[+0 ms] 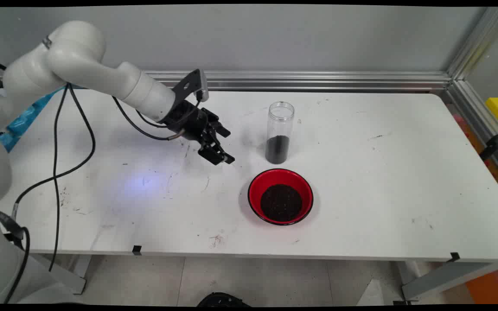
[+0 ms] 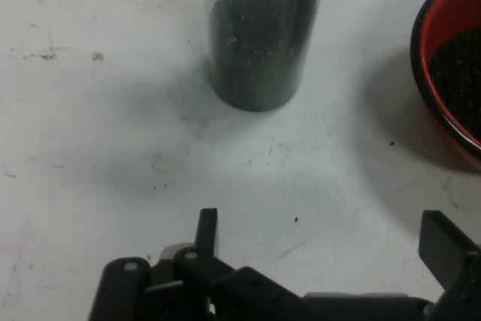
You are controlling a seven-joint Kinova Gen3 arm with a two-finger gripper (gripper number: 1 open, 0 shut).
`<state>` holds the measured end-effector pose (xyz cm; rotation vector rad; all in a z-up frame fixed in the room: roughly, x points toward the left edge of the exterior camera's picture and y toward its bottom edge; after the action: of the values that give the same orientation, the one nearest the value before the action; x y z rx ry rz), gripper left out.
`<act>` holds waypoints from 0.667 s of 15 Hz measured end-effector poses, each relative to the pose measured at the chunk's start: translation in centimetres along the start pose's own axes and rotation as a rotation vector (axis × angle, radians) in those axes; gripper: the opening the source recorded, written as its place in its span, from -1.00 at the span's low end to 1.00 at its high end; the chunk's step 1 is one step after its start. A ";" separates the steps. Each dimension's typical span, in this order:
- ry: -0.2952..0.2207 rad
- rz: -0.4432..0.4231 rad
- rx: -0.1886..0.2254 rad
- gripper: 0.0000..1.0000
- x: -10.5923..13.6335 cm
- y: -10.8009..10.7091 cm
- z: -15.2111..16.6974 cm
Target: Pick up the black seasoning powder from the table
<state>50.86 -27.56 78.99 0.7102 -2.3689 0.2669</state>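
Well, I had the black two-finger gripper [image 1: 222, 149] hanging low over the white table [image 1: 383, 172], just beside the tall clear plastic jar [image 1: 280, 131], not touching it. Its jaws were wide open and held nothing. The jar stood upright with no lid, and dark grains filled only its bottom part. Near it, closer to me, sat the round red bowl with a black rim [image 1: 280, 196], with a heap of the same dark grains inside. My hand camera looked right at the jar's base
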 end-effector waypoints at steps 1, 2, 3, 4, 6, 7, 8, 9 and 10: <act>-0.002 0.006 0.003 1.00 0.1 0.0 -0.3; -0.003 0.010 0.005 1.00 0.1 0.1 -0.5; -0.003 0.015 0.008 1.00 0.2 0.1 -0.8; -0.003 0.019 0.011 1.00 0.3 0.1 -1.1; 0.003 0.024 0.016 1.00 0.6 0.1 -1.4; 0.007 0.025 0.019 1.00 0.8 0.1 -1.5; 0.012 0.023 0.022 1.00 1.1 0.0 -1.6; 0.017 0.023 0.023 1.00 1.4 0.0 -1.6; 0.020 0.023 0.024 1.00 1.6 0.0 -1.5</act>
<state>50.61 -27.72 81.20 0.6892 -2.3597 0.3110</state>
